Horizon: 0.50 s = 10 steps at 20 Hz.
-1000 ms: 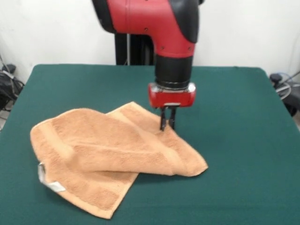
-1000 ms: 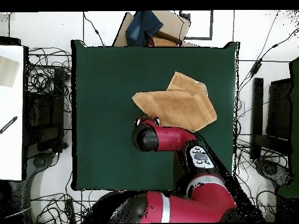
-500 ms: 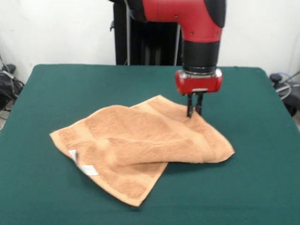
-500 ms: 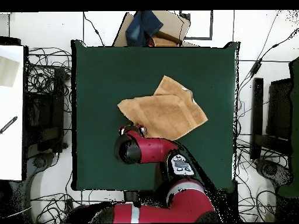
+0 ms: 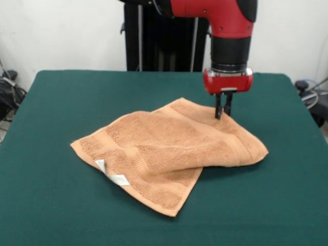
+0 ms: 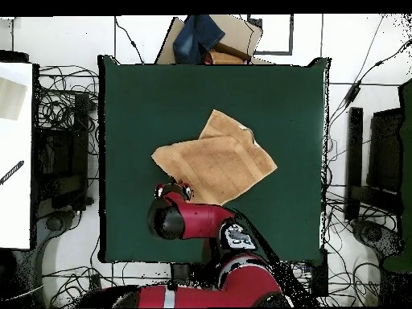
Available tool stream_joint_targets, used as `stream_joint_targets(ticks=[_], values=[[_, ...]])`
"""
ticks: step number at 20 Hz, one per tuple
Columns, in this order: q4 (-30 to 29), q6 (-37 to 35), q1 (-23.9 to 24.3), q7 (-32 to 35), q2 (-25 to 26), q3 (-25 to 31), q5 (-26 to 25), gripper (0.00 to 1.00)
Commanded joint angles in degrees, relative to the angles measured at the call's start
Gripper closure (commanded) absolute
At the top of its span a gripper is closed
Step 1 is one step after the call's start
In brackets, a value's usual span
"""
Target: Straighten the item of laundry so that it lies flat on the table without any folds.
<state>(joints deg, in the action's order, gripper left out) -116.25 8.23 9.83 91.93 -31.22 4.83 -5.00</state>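
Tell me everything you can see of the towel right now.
The towel is a small peach-tan terry cloth with woven border bands and a small white label at its near left edge. It is not flat: one part is folded over the rest, leaving a doubled layer across the middle and a single corner pointing toward the camera. It lies on the green table, about in the centre in the front view. The gripper is shut on its far right edge.

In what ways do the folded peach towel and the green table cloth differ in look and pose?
The peach-tan terry towel is small, fuzzy and folded over itself; the dark green table cloth is far wider, smooth and flat. The towel bears a white label; the table cloth shows none. Both are fabric.
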Motion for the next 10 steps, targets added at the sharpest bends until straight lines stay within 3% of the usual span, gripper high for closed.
stream_joint_targets(ticks=[1, 10], values=[[-3.1, 2.6, -0.7, 17.2, 1.8, 3.6, 4.6, 1.00], [-1.7, 1.7, -0.2, 15.2, 3.0, 3.3, 5.2, 1.00]])
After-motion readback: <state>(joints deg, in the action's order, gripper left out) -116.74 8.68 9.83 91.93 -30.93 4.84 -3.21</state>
